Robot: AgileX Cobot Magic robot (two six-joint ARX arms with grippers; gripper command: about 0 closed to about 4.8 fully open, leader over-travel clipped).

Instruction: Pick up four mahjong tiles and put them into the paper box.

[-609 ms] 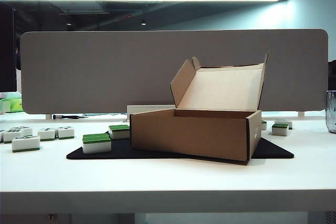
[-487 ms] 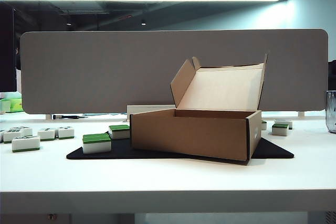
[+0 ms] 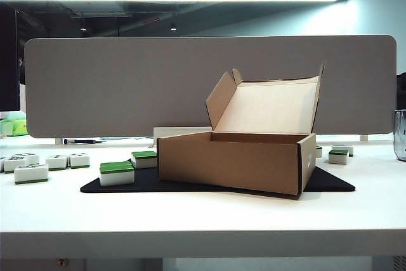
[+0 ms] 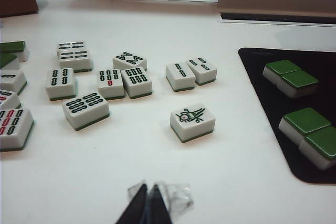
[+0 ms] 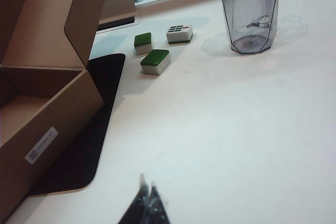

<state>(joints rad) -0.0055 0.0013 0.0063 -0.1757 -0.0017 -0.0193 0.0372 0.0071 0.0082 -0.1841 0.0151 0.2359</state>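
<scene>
Both claws, the left gripper (image 4: pixel 148 195) and right gripper (image 5: pixel 147 195), are closed tight and hold nothing, near the mahjong tiles (image 4: pixel 192 121) and the paper box (image 5: pixel 47 124)

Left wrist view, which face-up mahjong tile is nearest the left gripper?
The bird-marked tile, lying alone just ahead of the shut left gripper; the other face-up tiles sit farther off.

The paper box (image 3: pixel 236 162) sits on the mat (image 3: pixel 330 182), lid up behind it. Left of the box, two tile pairs (image 4: pixel 299 111) lie on the mat, with the mahjong tiles (image 4: pixel 113 85) scattered on the table (image 3: pixel 203 220) beyond. Right of it, three more tiles (image 5: pixel 155 61), then a cup (image 5: pixel 249 14).
</scene>
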